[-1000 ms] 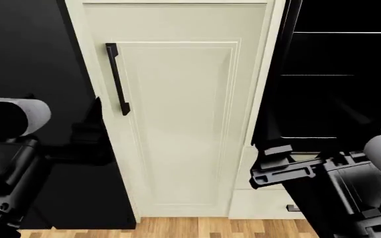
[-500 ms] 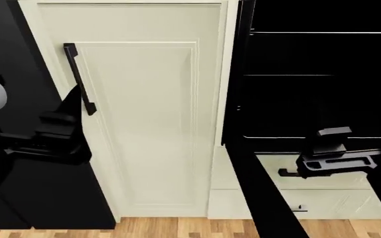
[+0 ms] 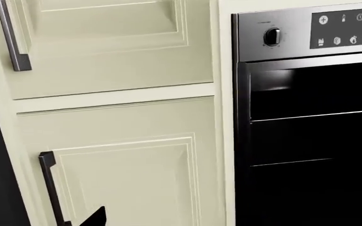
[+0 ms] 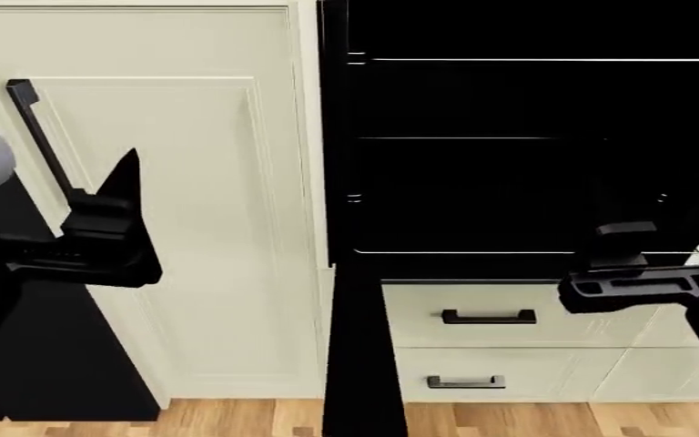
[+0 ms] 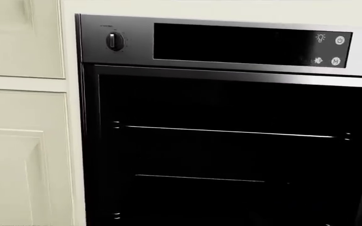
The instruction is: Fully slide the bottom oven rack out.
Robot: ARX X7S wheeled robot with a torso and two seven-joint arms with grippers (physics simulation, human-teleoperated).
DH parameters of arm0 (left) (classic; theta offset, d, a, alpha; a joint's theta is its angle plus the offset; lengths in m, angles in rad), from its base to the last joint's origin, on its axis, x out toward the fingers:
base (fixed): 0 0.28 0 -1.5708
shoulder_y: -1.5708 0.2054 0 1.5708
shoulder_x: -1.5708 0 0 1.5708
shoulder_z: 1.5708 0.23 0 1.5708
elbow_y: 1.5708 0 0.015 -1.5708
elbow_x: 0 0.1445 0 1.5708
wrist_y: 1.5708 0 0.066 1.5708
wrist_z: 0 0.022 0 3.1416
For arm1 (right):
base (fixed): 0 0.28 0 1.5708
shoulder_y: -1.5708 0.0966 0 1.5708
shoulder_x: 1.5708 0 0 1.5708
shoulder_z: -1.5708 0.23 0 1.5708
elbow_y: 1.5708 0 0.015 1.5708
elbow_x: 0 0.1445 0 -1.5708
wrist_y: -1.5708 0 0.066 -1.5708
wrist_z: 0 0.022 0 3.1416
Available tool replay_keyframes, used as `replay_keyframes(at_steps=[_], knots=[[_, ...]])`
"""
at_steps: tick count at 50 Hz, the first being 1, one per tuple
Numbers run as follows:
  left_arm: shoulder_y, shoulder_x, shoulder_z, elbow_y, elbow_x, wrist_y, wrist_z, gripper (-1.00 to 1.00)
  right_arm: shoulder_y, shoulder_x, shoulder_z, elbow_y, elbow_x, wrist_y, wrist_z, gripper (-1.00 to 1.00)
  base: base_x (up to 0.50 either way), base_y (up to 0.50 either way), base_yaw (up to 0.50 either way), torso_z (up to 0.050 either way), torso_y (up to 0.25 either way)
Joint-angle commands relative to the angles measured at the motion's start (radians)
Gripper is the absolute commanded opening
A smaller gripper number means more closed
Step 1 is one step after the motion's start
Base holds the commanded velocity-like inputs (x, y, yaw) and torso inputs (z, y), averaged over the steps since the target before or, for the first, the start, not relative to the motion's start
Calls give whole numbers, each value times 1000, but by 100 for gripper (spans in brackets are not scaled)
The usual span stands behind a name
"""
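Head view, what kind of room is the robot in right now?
Most likely a home kitchen. A built-in oven with wire racks sits among cream cabinet doors, two cream drawers lie below it, and its control panel has a knob. The floor looks wooden.

You are looking at a wooden floor point(image 4: 508, 419) carrying the cream cabinets point(image 4: 204, 273); the oven point(image 4: 531, 155) is holding thin wire racks point(image 4: 544, 60).
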Motion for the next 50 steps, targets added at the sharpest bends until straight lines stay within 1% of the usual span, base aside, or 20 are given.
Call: replay_keyframes(at_steps=[1, 5, 8, 14, 20, 29, 39, 45, 50], knots=[[-32, 8, 59, 2, 41, -16, -8, 100, 23, 3, 10, 10, 28, 27, 1, 100, 0, -500, 0, 0, 0], [-38, -15, 106, -14, 28, 5, -66, 100, 10, 17, 7, 5, 23, 10, -4, 100, 0, -500, 0, 0, 0], [-33, -32, 112, -17, 17, 21, -74, 100, 6, 19, 6, 5, 24, 5, -7, 100, 0, -500, 0, 0, 0], [8, -51, 77, -22, 0, 55, -50, 100, 10, 19, 11, 5, 34, 11, -6, 100, 0, -500, 0, 0, 0], [34, -65, 65, -14, 19, 62, -45, 100, -16, 35, 0, 0, 15, -25, -8, 100, 0, -500, 0, 0, 0], [52, -55, 71, -1, 32, 74, -23, 100, -38, 46, -10, -5, -6, -38, -16, 100, 0, -481, 0, 0, 0], [58, -53, 70, 11, 39, 85, -6, 100, -37, 25, -8, -1, -11, -19, -14, 100, 1, -423, 0, 0, 0], [52, -55, 83, 9, 38, 91, -6, 100, -27, 23, 0, -4, -4, -6, -11, 100, 127, -200, 0, 0, 0], [42, -57, 96, 5, 36, 96, -6, 100, -17, 15, 8, -2, 7, 5, -10, 100, 353, -46, 0, 0, 0]])
